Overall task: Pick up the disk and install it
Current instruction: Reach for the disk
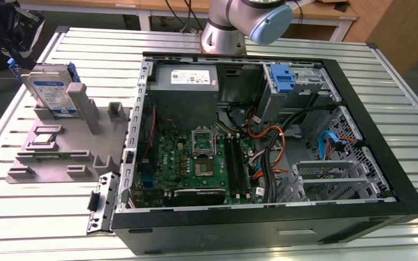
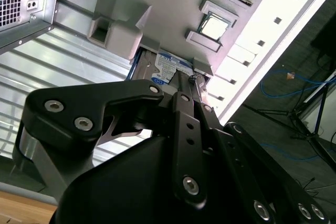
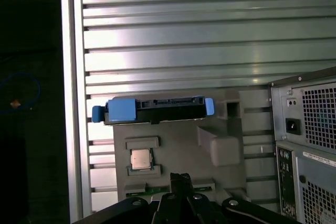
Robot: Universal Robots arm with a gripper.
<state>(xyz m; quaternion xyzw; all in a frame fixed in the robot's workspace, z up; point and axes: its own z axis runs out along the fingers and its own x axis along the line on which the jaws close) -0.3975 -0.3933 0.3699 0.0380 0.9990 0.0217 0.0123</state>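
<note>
We see the disk (image 1: 49,89) standing on edge in its grey holder (image 1: 56,155) on the bench (image 1: 85,43), ahead of the claw (image 3: 181,178), which looks pressed together on nothing, so the pick-up, not yet made, calls for spreading it first, with the open case (image 1: 267,228) off to its side.

On your worktop (image 1: 383,92), an open computer case (image 1: 267,223) lies toward the exterior view's right, with a holder (image 1: 63,163) just beside it on that view's left. The disk (image 1: 53,89) stands on edge at the holder's far end. A chip (image 1: 44,138) lies flat in a pocket nearer the camera. Inside the case, a power supply (image 1: 187,79) sits at the far side, with a circuit board (image 1: 194,163) in front of it. Your claw (image 3: 181,178) hangs over the holder, near the disk and apart from the chip.
</note>
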